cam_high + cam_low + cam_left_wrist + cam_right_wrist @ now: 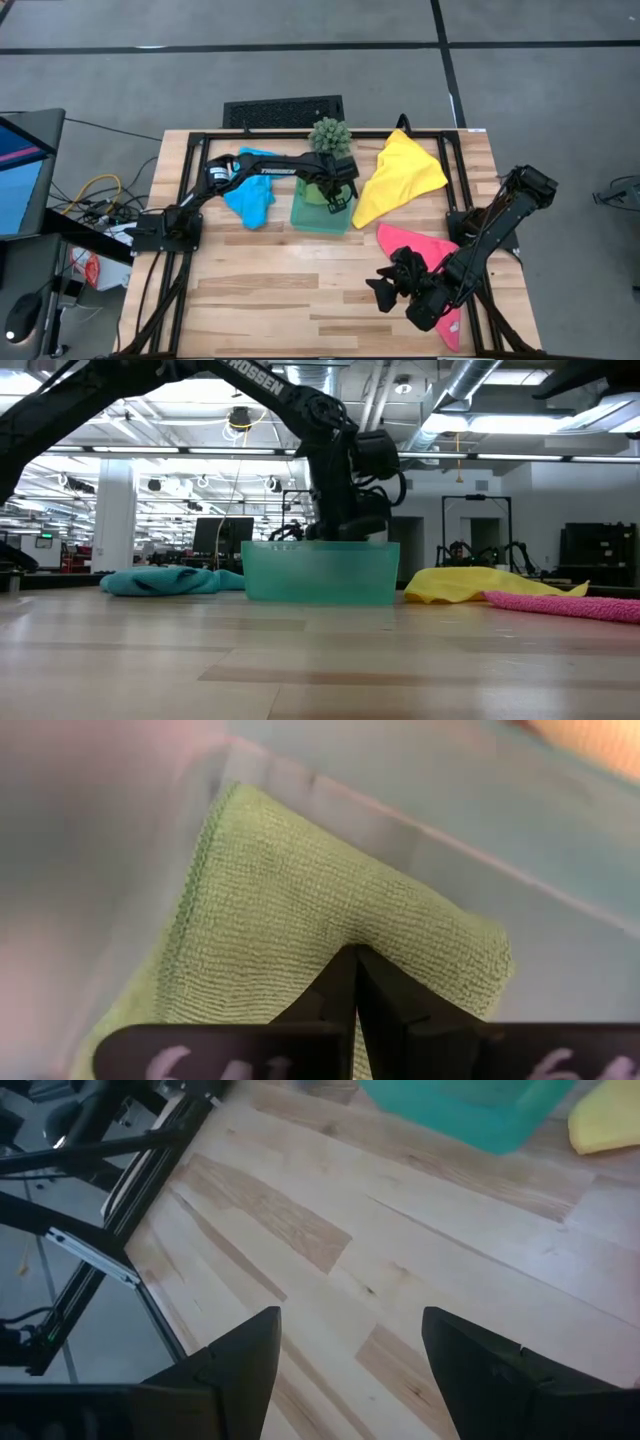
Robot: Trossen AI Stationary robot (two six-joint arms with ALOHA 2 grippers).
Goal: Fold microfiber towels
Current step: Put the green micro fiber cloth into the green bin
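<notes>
So the left gripper (pixel 355 982) is down inside the teal tray (pixel 312 219), fingers clenched tight on the lime green towel (pixel 300 910), which sits folded against the tray wall. The spiky plant (pixel 330 135) crowds the tray at 12 o'clock. The blue towel (pixel 250 198) lies crumpled at 9 o'clock of the tray, the yellow towel (pixel 400 172) at 2 o'clock. The right gripper (pixel 350 1355) hangs over bare surface (pixel 270 280) at 4 o'clock, fingers spread wide and holding nothing, with the pink towel (pixel 420 245) partly under that arm.
</notes>
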